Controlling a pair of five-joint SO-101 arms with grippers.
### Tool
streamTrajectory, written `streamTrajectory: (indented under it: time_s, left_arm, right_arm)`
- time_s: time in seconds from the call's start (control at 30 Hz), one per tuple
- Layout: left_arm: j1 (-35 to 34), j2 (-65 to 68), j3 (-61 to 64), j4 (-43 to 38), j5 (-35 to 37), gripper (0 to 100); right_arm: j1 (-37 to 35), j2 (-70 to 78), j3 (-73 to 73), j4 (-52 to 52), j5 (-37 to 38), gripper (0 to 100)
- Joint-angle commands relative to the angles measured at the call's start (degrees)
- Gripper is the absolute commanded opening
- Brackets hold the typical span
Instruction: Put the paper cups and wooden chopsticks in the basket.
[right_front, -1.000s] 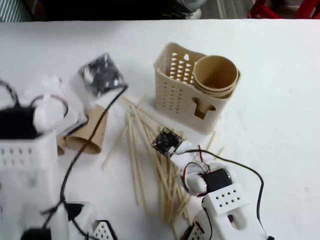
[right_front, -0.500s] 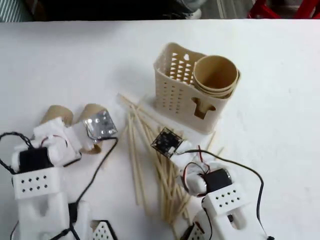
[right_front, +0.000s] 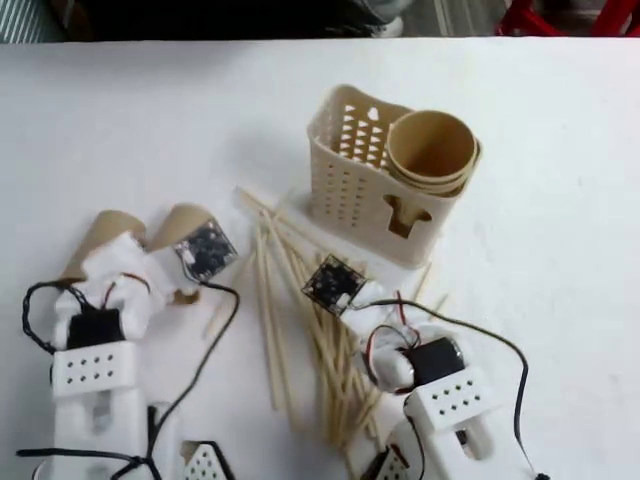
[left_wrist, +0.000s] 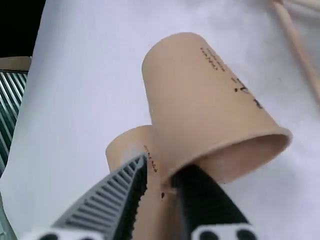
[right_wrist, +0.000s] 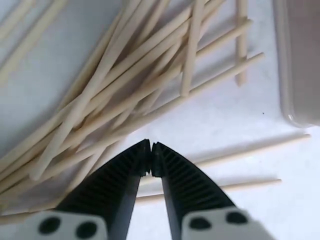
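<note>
White arms (right_front: 445, 400), black cables (right_front: 521, 385) (right hand (right_wrist: 151, 150) black).

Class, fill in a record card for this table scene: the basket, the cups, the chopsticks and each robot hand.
basket: upright on the table, stacked cups inside
loose cups: two, lying on their sides, side by side
chopsticks: scattered on the table beside the basket
left hand: open, at the loose cups
right hand: shut, empty, over the chopsticks

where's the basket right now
In the high view the basket stands upright near the middle of the table, stacked paper cups in its right end, chopsticks scattered below-left of it.
</note>
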Motion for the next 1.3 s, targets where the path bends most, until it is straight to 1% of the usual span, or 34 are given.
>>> streamTrajectory:
  time_s: [0.0,0.13,0.23,0.47,0.57,0.7,0.83,0.93,1.13,1.27]
  left_arm:
    - [2.6,-1.5,-0.4,-1.1,1.1,2]
    - [3.4,-1.5,-1.6,1.0,1.1,2]
    - [3.7,-1.5,-5.6,6.7,1.4,2]
    - [4.1,-1.5,-22.1,20.1,11.3,2]
    - [6.4,-1.5,-28.6,24.7,14.5,2]
    - [12.0,-1.5,-36.8,30.4,19.9,2]
    - [17.6,-1.1,-44.7,33.5,24.4,2]
    - [21.8,-1.0,-49.1,33.8,26.5,2]
    - [32.5,-0.8,-55.4,33.4,30.3,2]
    - [39.1,3.4,-61.1,33.8,32.8,2]
  right_arm:
    - [0.4,-0.6,-0.4,-0.7,0.3,2.2]
    - [0.4,-0.6,-0.4,-0.7,0.3,2.2]
    - [0.4,-0.6,-0.4,-0.7,0.3,2.2]
    - [0.3,-0.6,-0.4,-0.7,0.3,2.2]
    - [0.3,-0.6,-0.3,-0.7,0.3,2.2]
    - [0.3,-0.6,-0.3,-0.7,0.3,2.2]
    - [0.3,-0.6,-0.3,-0.7,0.3,2.2]
    - [0.2,-0.6,-0.3,-0.7,0.3,2.2]
    - [0.0,-0.6,-0.3,-0.7,0.3,2.2]
    - [0.0,-0.6,-0.3,-0.8,0.3,2.2]
